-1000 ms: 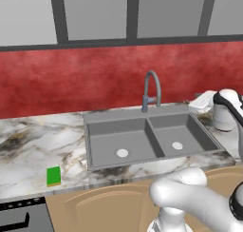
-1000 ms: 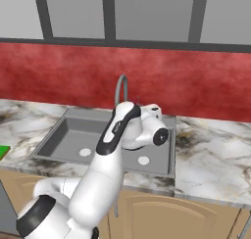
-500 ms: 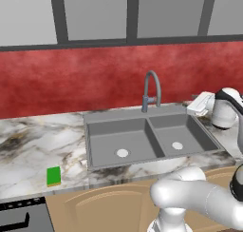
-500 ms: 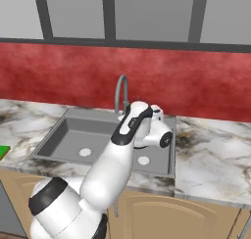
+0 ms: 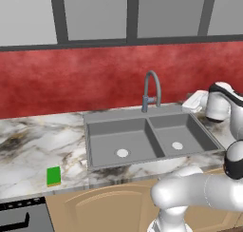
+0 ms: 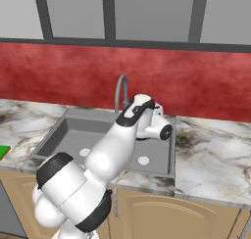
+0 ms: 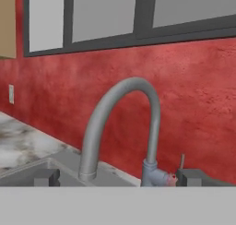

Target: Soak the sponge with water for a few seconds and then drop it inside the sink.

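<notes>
Facing: the gripper [image 7: 117,178] looks straight at the faucet [image 7: 122,132], its two dark fingertips [image 7: 46,177] rising at the bottom of the hand view, one on each side of the faucet's arch.
Jaws: spread wide, with nothing between them.
Gripper relative to faucet: in the left base view the gripper [image 5: 193,101] hangs to the right of the faucet [image 5: 151,91], above the counter [image 5: 28,145] at the sink's back right corner.
Arm pose: the arm [image 6: 112,150] rises from the base, leans forward over the sink [image 6: 63,135], and bends at the wrist so the hand points sideways toward the faucet [image 6: 121,92].
Sponge relative to faucet: the sponge [image 5: 53,176] lies flat on the counter, well to the left of the faucet and nearer the front edge, well apart from the gripper; its green top is up.
Sink: the sink [image 5: 142,140] sits directly below the faucet; each of its two basins shows a white drain.
Spout: hangs over the right basin.
</notes>
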### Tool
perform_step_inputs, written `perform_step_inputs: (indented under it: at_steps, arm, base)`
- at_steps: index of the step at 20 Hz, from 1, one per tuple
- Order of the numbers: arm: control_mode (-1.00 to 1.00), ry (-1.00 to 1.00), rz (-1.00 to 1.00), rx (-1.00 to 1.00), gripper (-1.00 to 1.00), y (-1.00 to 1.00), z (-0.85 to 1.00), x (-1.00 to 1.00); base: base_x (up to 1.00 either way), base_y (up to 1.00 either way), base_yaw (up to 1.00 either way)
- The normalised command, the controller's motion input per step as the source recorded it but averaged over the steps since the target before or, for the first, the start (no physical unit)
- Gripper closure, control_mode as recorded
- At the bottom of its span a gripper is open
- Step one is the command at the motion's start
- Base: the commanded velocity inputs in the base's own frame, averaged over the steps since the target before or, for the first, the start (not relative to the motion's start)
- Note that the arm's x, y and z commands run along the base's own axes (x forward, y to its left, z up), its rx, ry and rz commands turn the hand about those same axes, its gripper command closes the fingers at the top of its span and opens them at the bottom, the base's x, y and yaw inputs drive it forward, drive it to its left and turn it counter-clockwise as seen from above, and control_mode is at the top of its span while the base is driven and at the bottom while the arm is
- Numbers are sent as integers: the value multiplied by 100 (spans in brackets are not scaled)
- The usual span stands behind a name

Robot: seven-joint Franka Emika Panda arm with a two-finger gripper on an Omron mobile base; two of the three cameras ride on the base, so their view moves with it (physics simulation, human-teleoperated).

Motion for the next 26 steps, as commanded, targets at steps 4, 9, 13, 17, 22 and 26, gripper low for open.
perform_step_inputs:
  at_steps: [4,9,13,17,22,26]
  arm:
    - [-100,7,0,-3,-100,4,0,17]
    - [-100,6,0,-4,-100,12,0,19]
    - [-100,1,0,-2,-100,5,-1,23]
    - [-100,0,0,-1,-100,4,-5,23]
    - [-100,0,0,0,-100,4,-9,20]
    - [-100,0,0,0,-100,6,-23,11]
  base:
    - [0,0,0]
    - [0,0,0]
    - [0,0,0]
    - [0,0,0]
    - [0,0,0]
    - [0,0,0]
